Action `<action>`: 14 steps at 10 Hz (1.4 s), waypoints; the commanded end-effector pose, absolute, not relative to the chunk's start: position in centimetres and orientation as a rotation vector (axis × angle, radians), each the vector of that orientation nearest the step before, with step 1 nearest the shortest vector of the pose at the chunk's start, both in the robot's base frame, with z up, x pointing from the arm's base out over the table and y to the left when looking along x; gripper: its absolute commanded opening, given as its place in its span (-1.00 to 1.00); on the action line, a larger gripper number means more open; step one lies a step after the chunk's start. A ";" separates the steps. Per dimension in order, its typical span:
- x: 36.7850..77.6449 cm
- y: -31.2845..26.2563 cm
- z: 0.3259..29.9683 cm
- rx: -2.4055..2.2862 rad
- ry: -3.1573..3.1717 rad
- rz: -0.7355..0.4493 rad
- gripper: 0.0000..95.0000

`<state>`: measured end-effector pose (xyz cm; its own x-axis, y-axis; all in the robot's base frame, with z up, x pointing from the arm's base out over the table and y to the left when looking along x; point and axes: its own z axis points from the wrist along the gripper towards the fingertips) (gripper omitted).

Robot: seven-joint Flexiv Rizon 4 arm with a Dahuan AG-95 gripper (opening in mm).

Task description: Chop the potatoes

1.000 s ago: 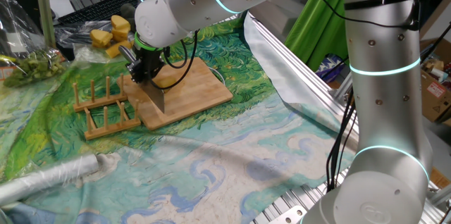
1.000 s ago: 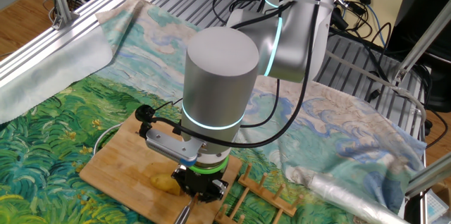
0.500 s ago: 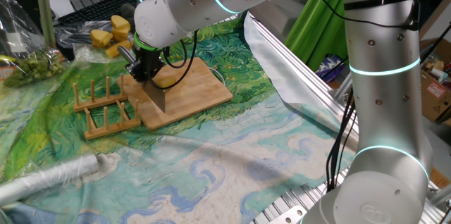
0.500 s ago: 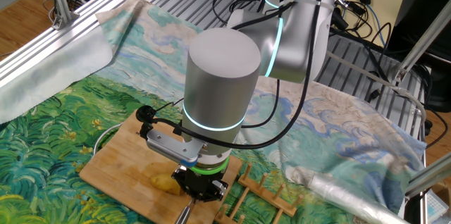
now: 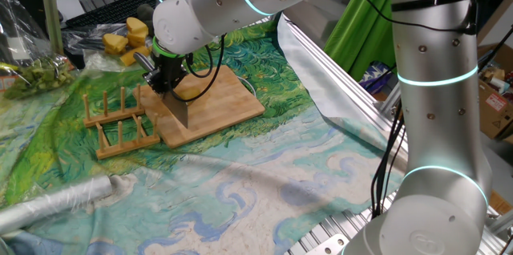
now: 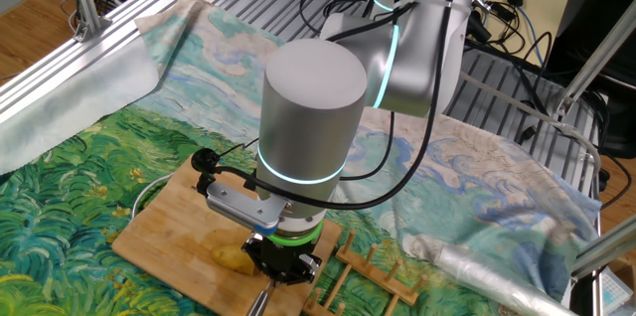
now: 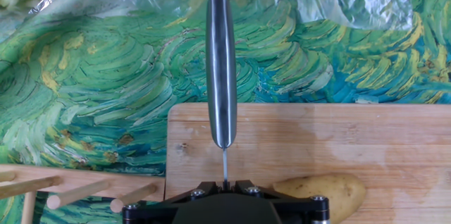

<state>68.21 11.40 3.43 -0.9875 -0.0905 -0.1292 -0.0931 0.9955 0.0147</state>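
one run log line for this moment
end effector: shut on knife | blade down at board edge | potato beside blade, uncut

End effector (image 5: 164,87) downward, fingers clamped

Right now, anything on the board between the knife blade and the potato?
Nothing visible. The tool holds the knife edge-down over the wooden board. The potato lies just beside the blade, with only bare board between them. The dish rack sits off the board on the other side.
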 end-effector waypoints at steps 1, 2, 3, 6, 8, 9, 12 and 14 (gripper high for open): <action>68.2 11.4 3.4 -0.139 3.009 0.032 -1.00; 68.2 11.4 3.4 -0.139 3.009 0.032 -1.00; 68.2 11.4 3.4 -0.139 3.009 0.032 -1.00; 68.2 11.4 3.4 -0.139 3.009 0.032 -1.00; 68.2 11.4 3.4 -0.139 3.009 0.032 -1.00; 68.2 11.4 3.4 -0.139 3.009 0.032 -1.00; 70.1 10.4 7.4 -0.121 3.016 0.015 -1.00; 70.1 10.5 7.2 -0.119 3.015 0.021 -1.00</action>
